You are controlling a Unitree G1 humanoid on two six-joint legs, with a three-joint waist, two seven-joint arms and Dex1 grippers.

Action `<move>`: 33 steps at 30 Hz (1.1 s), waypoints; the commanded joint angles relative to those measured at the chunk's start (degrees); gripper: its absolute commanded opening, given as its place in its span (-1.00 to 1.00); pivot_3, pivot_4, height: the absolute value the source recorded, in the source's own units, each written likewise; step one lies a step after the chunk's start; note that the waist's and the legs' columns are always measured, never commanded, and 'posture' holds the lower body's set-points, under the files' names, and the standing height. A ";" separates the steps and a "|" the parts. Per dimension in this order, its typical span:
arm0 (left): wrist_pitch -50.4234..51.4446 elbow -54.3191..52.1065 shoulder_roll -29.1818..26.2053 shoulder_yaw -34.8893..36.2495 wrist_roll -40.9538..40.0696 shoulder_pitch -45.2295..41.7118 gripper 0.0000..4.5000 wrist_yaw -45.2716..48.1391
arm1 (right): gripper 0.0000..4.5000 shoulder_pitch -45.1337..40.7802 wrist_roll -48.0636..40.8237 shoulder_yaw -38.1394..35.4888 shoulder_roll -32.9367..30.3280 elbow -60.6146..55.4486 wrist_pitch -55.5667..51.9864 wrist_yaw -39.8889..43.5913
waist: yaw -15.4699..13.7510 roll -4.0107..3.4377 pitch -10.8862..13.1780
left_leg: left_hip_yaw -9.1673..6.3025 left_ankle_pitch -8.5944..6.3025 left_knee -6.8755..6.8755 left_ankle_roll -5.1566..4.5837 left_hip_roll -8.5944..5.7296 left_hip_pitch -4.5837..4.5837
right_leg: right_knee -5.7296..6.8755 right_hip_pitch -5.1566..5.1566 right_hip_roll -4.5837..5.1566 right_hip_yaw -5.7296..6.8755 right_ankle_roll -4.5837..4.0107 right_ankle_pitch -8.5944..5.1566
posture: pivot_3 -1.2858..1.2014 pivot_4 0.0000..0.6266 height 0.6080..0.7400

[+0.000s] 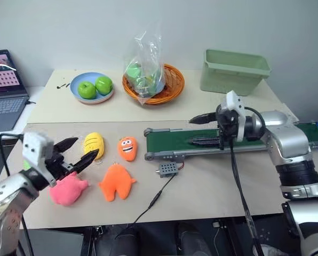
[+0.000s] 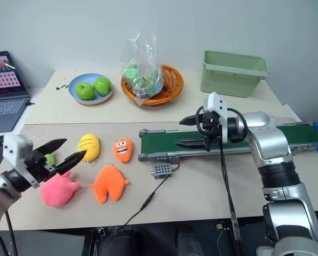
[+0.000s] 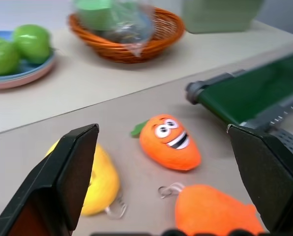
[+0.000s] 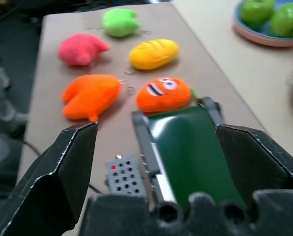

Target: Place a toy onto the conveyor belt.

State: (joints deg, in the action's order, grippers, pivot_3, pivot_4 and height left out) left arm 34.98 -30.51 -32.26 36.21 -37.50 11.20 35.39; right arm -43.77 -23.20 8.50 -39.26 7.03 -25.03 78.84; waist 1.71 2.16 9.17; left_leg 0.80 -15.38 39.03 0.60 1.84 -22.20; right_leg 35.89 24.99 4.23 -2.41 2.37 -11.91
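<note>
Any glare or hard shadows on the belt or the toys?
Right wrist view: pale sheen on the conveyor belt near its end roller; the toy is evenly lit. Left eye view: glints on the plastic bag and the apples; only a soft shadow under the orange plush.

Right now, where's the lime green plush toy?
The green toy lies on the table's left end, beside the pink plush and the yellow plush, partly hidden behind the open left gripper in the head views.

Apples [image 1: 94,87], basket [image 1: 170,85], bin [image 1: 235,71], laptop [image 1: 3,88]
</note>
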 commanded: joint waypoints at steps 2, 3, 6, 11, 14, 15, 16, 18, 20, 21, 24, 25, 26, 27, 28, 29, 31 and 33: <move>-2.79 -0.32 4.15 9.03 -4.30 4.49 0.98 -3.41 | 1.00 -3.72 1.15 1.19 0.81 2.70 2.51 3.58 | -0.14 0.00 0.00 | 0.00 0.00 0.00 0.00 0.00 0.03 | 0.02 -0.02 -0.01 0.01 -0.01 0.00 | 0.03 -0.52 1.00; -2.45 0.16 5.32 11.29 -6.46 5.47 0.98 -4.41 | 1.00 -4.31 1.65 1.48 1.26 3.81 3.13 3.84 | -0.13 0.00 0.00 | 0.01 0.00 0.00 0.00 -0.01 0.06 | 0.02 -0.05 0.00 0.00 -0.01 0.00 | 0.03 -0.52 1.00; -0.77 2.52 8.14 16.39 -12.72 6.29 0.98 -9.09 | 1.00 -5.40 3.07 2.34 2.42 6.35 5.03 4.41 | -0.11 0.00 0.00 | 0.03 0.00 0.00 0.00 0.00 0.12 | 0.01 -0.09 0.01 -0.01 -0.03 -0.01 | 0.03 -0.52 1.00; 0.33 6.88 10.51 22.35 -25.50 0.03 0.98 -26.24 | 1.00 -6.65 4.52 2.46 3.93 8.66 6.55 4.51 | -0.77 0.01 0.00 | -0.01 0.00 0.02 0.01 -0.02 0.17 | 0.07 -0.14 0.01 0.02 -0.04 -0.02 | 0.03 -0.52 1.00; 1.28 9.32 11.56 24.25 -34.87 -2.76 0.98 -36.91 | 1.00 -7.09 5.23 2.24 4.21 9.52 7.24 4.43 | -0.96 0.02 -0.01 | -0.09 0.00 0.08 0.01 -0.01 0.24 | 0.08 -0.27 0.04 0.07 -0.05 -0.01 | 0.03 -0.52 1.00; 1.38 9.95 11.99 24.27 -37.65 -3.03 0.98 -39.64 | 1.00 -7.21 5.42 2.16 4.27 9.73 7.40 4.40 | -0.91 0.02 -0.01 | -0.10 0.00 0.08 0.02 -0.03 0.28 | 0.06 -0.32 0.08 0.07 -0.05 -0.01 | 0.03 -0.52 1.00; 1.10 11.10 12.48 24.47 -40.10 -3.38 0.98 -42.44 | 1.00 -7.32 5.59 2.10 4.27 9.90 7.56 4.35 | -0.90 0.02 -0.01 | -0.10 -0.01 0.07 0.02 -0.04 0.31 | 0.03 -0.36 0.10 0.05 -0.05 -0.01 | 0.03 -0.52 1.00; 0.30 13.47 12.94 24.92 -44.14 -3.79 0.98 -46.42 | 1.00 -7.50 5.92 1.99 4.26 10.17 7.84 4.22 | -0.89 0.02 -0.01 | -0.11 -0.01 0.07 0.02 -0.07 0.33 | -0.02 -0.39 0.13 0.05 -0.04 -0.01 | 0.03 -0.52 1.00; -0.53 17.25 12.97 25.99 -49.98 -4.18 0.98 -51.01 | 1.00 -7.83 6.57 1.71 4.16 10.57 8.22 3.72 | -0.79 0.02 -0.01 | -0.10 -0.01 0.07 0.02 -0.06 0.35 | 0.00 -0.40 0.10 0.05 -0.05 0.00 | 0.03 -0.52 1.00; -0.49 18.58 12.58 26.06 -51.19 -3.78 0.98 -51.88 | 1.00 -7.96 6.75 1.55 4.02 10.75 8.23 3.54 | -0.77 0.02 -0.01 | -0.09 -0.01 0.07 0.02 -0.06 0.38 | 0.03 -0.40 0.10 0.05 -0.05 -0.01 | 0.03 -0.52 1.00; 0.17 22.94 10.58 24.89 -52.08 -2.74 0.98 -52.45 | 1.00 -8.19 7.14 0.93 3.23 10.81 7.87 2.77 | -0.73 0.02 -0.01 | -0.08 -0.01 0.05 0.03 -0.04 0.56 | 0.06 -0.53 0.04 0.05 -0.08 -0.02 | 0.03 -0.52 1.00; 0.16 24.32 9.95 24.44 -52.10 -2.80 0.98 -52.18 | 1.00 -8.14 7.08 0.70 2.97 10.62 7.68 2.61 | -0.78 0.02 -0.01 | -0.08 -0.01 0.03 0.03 -0.04 0.63 | 0.03 -0.62 0.02 0.06 -0.10 -0.04 | 0.03 -0.52 1.00; 0.18 25.56 9.39 24.05 -52.07 -3.01 0.98 -51.66 | 1.00 -8.06 6.97 0.53 2.78 10.34 7.42 2.50 | -0.80 0.02 -0.01 | -0.08 -0.01 0.02 0.03 -0.04 0.69 | 0.02 -0.67 0.01 0.07 -0.13 -0.06 | 0.03 -0.52 1.00; 0.68 27.83 8.57 23.44 -52.06 -3.58 0.98 -50.80 | 1.00 -7.88 6.84 0.32 2.51 9.73 7.00 2.38 | -0.88 0.02 -0.01 | -0.07 -0.01 0.02 0.03 -0.04 0.71 | 0.02 -0.71 0.00 0.08 -0.13 -0.06 | 0.03 -0.52 1.00; 1.19 29.74 7.92 22.90 -52.05 -4.04 0.98 -49.94 | 1.00 -7.74 6.79 0.18 2.34 9.30 6.76 2.30 | -1.02 0.02 -0.01 | -0.07 -0.01 0.02 0.03 -0.05 0.75 | 0.01 -0.75 0.01 0.08 -0.14 -0.06 | 0.03 -0.52 1.00; 1.46 31.61 7.25 22.27 -51.41 -4.49 0.98 -49.57 | 1.00 -7.69 6.77 0.06 2.17 9.05 6.60 2.23 | -1.07 0.02 -0.01 | -0.06 -0.01 0.01 0.03 -0.06 0.77 | 0.01 -0.76 0.01 0.09 -0.14 -0.07 | 0.03 -0.52 1.00; 2.84 36.71 5.05 20.54 -50.06 -6.31 0.98 -47.76 | 1.00 -7.64 6.89 -0.02 1.76 8.51 6.26 1.90 | -1.15 0.02 -0.01 | -0.06 -0.01 0.01 0.03 -0.06 0.77 | 0.00 -0.79 0.00 0.10 -0.15 -0.07 | 0.03 -0.52 1.00; 4.42 41.96 2.66 19.08 -49.32 -8.83 0.98 -45.85 | 1.00 -7.67 6.87 -0.12 1.20 7.99 5.89 1.73 | -1.06 0.04 -0.02 | -0.07 -0.01 0.00 0.03 -0.06 0.78 | 0.01 -0.77 -0.03 0.11 -0.15 -0.08 | 0.03 -0.52 1.00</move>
State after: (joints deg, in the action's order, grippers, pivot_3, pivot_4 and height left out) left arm 38.12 8.56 -27.04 56.17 -87.54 4.00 -12.75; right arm -50.51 -15.86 10.52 -36.90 17.19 -18.82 80.99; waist 0.65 2.20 9.15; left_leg 0.73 -15.39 39.03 0.63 1.77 -21.41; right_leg 35.89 24.19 4.21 -2.30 2.22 -11.99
